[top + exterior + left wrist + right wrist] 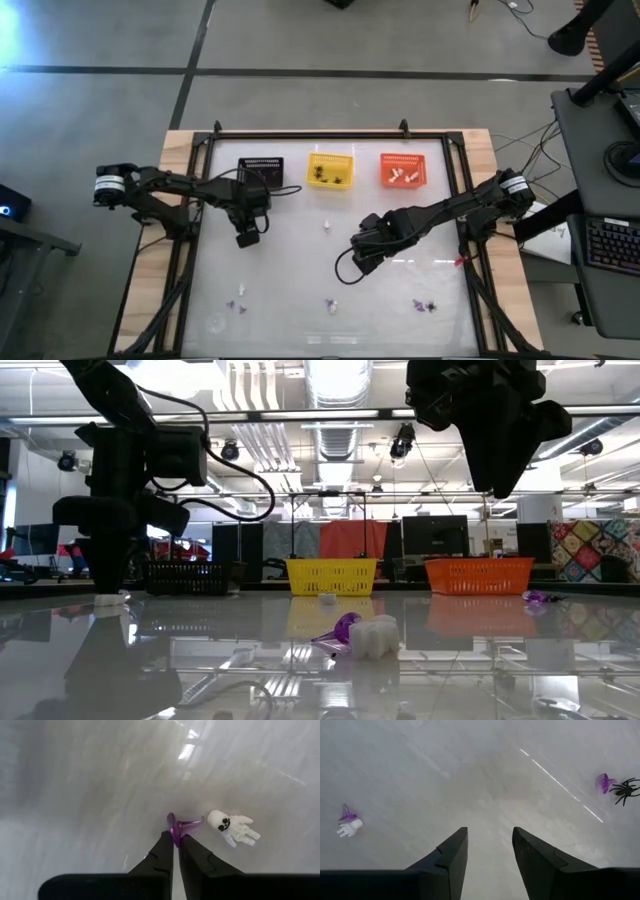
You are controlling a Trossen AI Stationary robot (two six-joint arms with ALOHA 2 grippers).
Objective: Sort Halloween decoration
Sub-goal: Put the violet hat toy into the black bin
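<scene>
Below the black basket (261, 171), on the left half of the tabletop (300, 255), the left pincer (175, 840) has its fingers pressed together on the rim of a small purple trinket (181, 826), seemingly a tiny witch hat. A white skeleton figure (231, 827) lies just beside that trinket, apart from the fingers. The grip looks thin, taken at the very tips, so the lift should be straight up and slow to keep the hat from twisting out or dragging the skeleton along. Which basket suits purple I cannot tell: the yellow basket (330, 170) holds dark pieces and the orange basket (403, 170) holds white ones, so the black one right above seems the likely target. Release should come only once the tips are well over its rim.

The right pincer (490, 845) hovers over the middle of the tabletop with its fingers apart, holding nothing. Ahead of it lie a purple hat with a white skeleton figure and, well apart, another purple piece beside a black spider (624, 790). More trinkets are scattered along the near edge.
</scene>
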